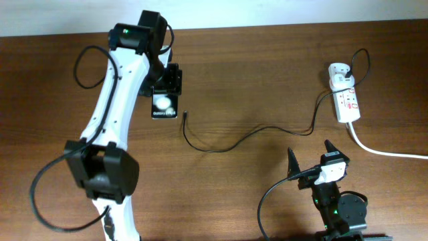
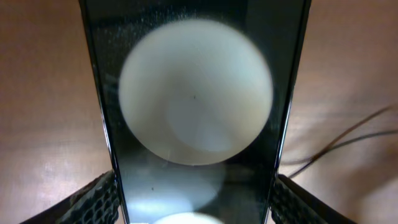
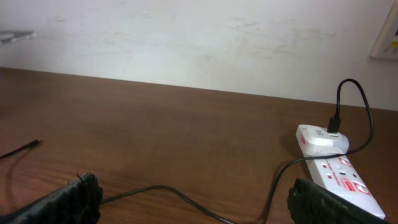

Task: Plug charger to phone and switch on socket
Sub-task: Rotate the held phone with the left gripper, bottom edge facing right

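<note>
The phone (image 1: 164,105), a black slab with white discs, is held above the table at upper left. My left gripper (image 1: 168,82) reaches down over its far end, and in the left wrist view the phone (image 2: 196,93) fills the gap between the two fingers (image 2: 196,208), which press its side edges. The charger cable (image 1: 227,146) runs from its black plug tip (image 1: 184,115), lying free just right of the phone, to the white adapter (image 1: 340,71) on the socket strip (image 1: 348,104). My right gripper (image 1: 311,158) is open and empty near the front edge, and the cable (image 3: 168,188) lies ahead of its fingers (image 3: 196,208).
The strip's thick white cord (image 1: 384,151) runs off to the right edge. The right wrist view shows the strip (image 3: 345,177) with red switch marks, the adapter (image 3: 320,138) and a white wall behind the table. The left arm's body spans the left side of the table.
</note>
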`<state>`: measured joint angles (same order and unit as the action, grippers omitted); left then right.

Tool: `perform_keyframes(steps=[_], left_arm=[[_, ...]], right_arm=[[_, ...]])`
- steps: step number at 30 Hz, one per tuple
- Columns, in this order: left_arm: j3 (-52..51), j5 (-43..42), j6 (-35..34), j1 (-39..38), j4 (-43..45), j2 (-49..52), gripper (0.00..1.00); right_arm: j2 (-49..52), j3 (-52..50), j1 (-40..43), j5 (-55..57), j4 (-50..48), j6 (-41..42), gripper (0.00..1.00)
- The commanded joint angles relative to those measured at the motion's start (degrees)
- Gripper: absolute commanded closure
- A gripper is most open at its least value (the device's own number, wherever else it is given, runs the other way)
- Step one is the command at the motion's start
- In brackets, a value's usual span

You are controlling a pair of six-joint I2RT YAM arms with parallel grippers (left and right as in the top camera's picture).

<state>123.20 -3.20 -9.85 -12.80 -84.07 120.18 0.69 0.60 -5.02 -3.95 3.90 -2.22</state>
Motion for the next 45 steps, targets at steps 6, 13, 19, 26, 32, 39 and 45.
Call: perform_keyframes(steps=[6,13,19,26,32,39,45], left_arm=[[-20.83,-0.39,-2.75,0.20,15.02,-14.78,0.43],[-31.93,-0.44,-10.19,0.20,21.73,-23.82,0.47],[-47.56,-0.46,-17.77,0.20,30.05,-33.44,0.51],[-50.42,-8.50,-20.15,0.20,29.79,-34.60,0.57],[-50.42,-15.13,-20.17,0.20,28.70,-34.60,0.65],[-50.40,-15.74,-20.15,0.15,27.87,-34.60,0.69],[-50.40,-15.69,-20.15,0.15,27.87,-34.60,0.90]], right_arm=[[-0.48,-0.28,0.17,-0.33,0.24,-0.35,0.01],[-0.48,-0.28,0.17,-0.33,0.24,-0.35,0.01],[-0.48,-0.28,0.17,-0.33,0.24,-0.35,0.01],[-0.48,-0.28,0.17,-0.33,0.24,-0.35,0.01],[-0.48,-0.28,0.17,-0.33,0.24,-0.35,0.01],[-0.48,-0.28,0.17,-0.33,0.24,-0.35,0.01],[-0.48,-0.28,0.17,-0.33,0.24,-0.35,0.01]])
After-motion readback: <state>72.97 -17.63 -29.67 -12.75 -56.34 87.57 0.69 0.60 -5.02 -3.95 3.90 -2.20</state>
